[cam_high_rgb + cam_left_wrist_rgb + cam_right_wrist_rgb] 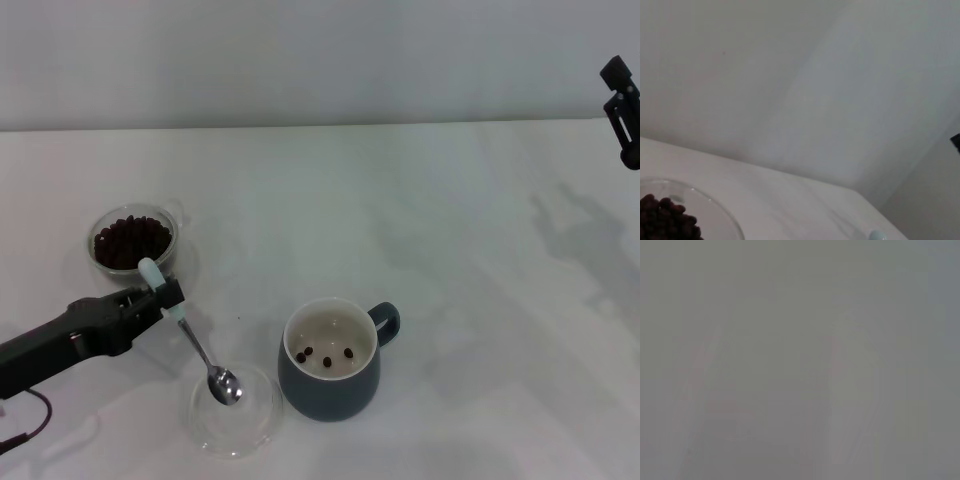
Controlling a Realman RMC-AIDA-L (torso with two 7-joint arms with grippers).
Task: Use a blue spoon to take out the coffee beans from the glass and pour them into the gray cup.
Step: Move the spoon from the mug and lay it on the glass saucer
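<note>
Head view: left gripper [160, 297] reaches in low from the left edge, fingers clamped on the pale handle of the blue spoon [200, 350]. The handle tip pokes out just behind the fingers; the metal neck slopes away ahead of them, and the bowl sits over a shallow clear dish [233, 410]. Cannot tell if the bowl touches the dish. The glass [134, 240], heaped with coffee beans [130, 241], stands just behind the fingers. The gray cup [331, 358] stands just beside the dish, on the far side of the spoon bowl from the gripper, handle turned away; a few beans lie on its cream bottom. Right gripper [622, 108] hangs high at the right edge, well apart from everything; its fingers are part open.

Left wrist view: only the glass rim [715, 206] with beans [665, 220] inside, the spoon handle's tip at the bottom edge, a black bit at the right edge, white table [790, 210] and wall. No fingers, cup or dish here.

Right wrist view: flat grey blur, nothing readable.
</note>
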